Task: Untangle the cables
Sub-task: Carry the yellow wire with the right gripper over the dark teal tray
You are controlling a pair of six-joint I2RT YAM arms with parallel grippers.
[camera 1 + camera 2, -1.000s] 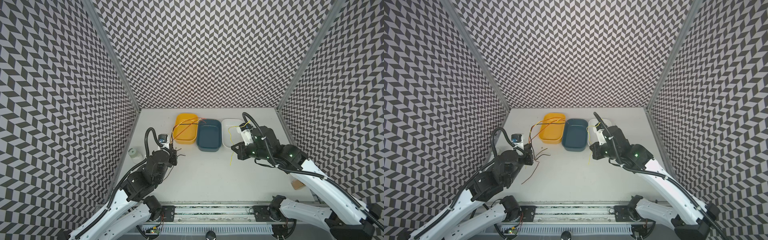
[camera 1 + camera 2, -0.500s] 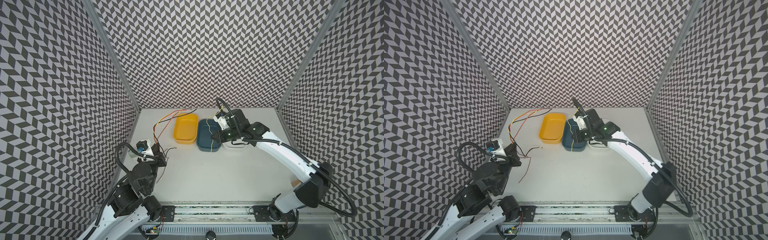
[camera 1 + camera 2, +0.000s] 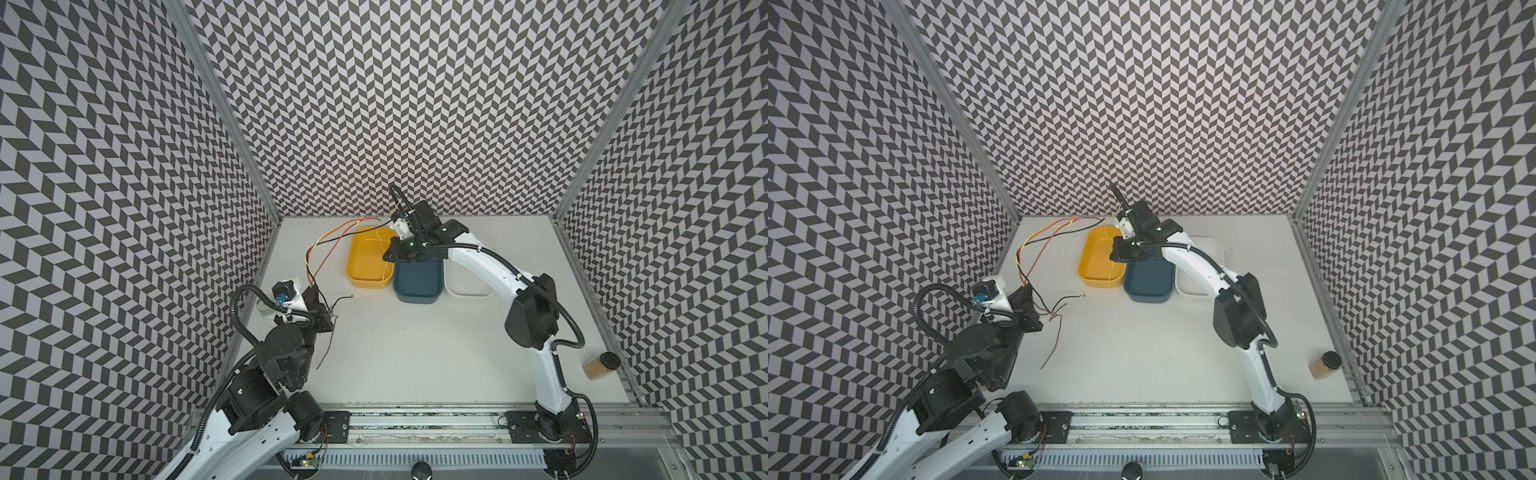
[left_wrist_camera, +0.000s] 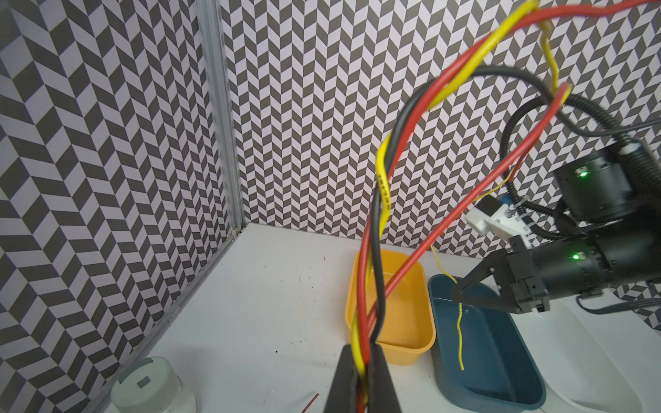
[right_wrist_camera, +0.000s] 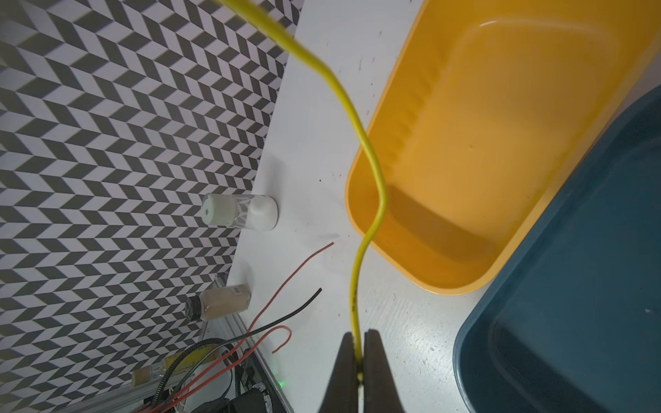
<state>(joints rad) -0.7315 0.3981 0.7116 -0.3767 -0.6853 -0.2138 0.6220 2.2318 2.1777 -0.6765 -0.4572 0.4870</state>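
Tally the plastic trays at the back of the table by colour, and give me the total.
Yellow rectangular plastic tray: 1
Dark blue rectangular plastic tray: 1
White rectangular plastic tray: 1
Total: 3

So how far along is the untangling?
Done: nothing sorted; the three trays look empty. In hand: right fingers pinch a thin yellow cable; left fingers clamp the red-yellow-black bundle. Left: separating that twisted bundle and the loose ends on the table.
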